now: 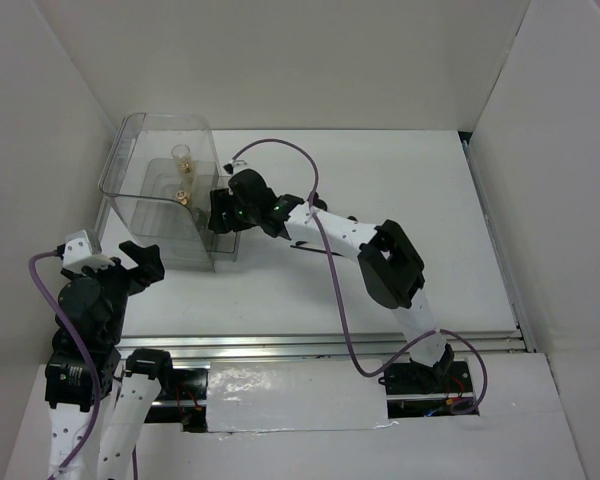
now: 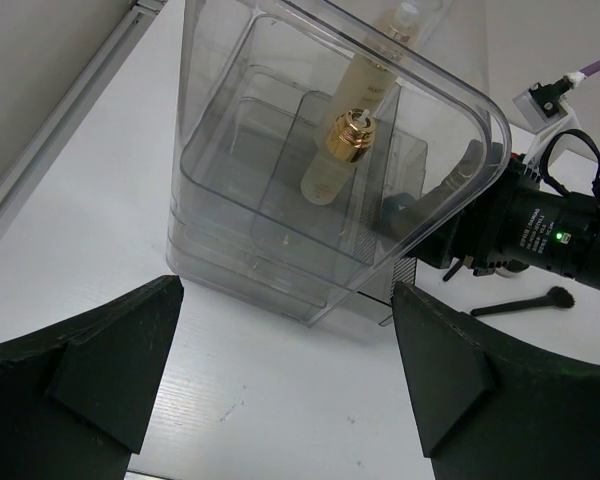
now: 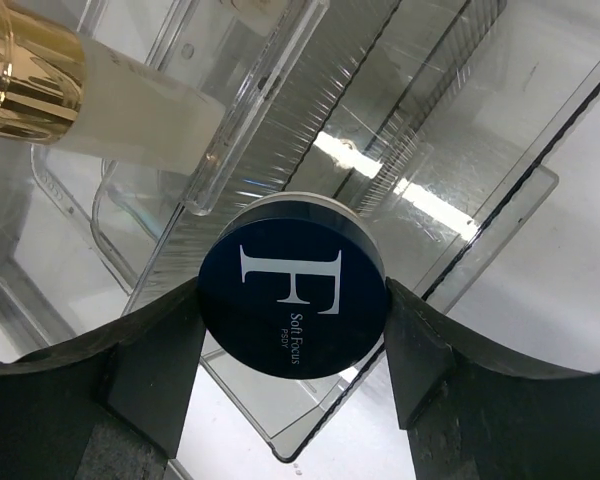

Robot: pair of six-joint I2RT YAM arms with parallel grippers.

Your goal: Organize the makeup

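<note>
Dark blue, rigid and smooth-sided, the compact [image 3: 293,297] sat pinched across its rim in the right tool [image 1: 223,210], beside the clear box [image 1: 120,160]; likely light but slippery. The left tool [image 2: 285,375] gaped wide, empty.

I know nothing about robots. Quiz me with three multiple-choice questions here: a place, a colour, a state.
1. Where is the thin black brush? A in a drawer; B lying on the table; C on a shelf.
2. What colour is the compact in the right gripper? A red; B white; C dark blue.
3. The left gripper is: A open, empty; B shut on a cloth; C shut on a spoon.
Answers: B, it lies flat on the white surface; C, its lid looks navy; A, its jaws stand apart with nothing between.
</note>
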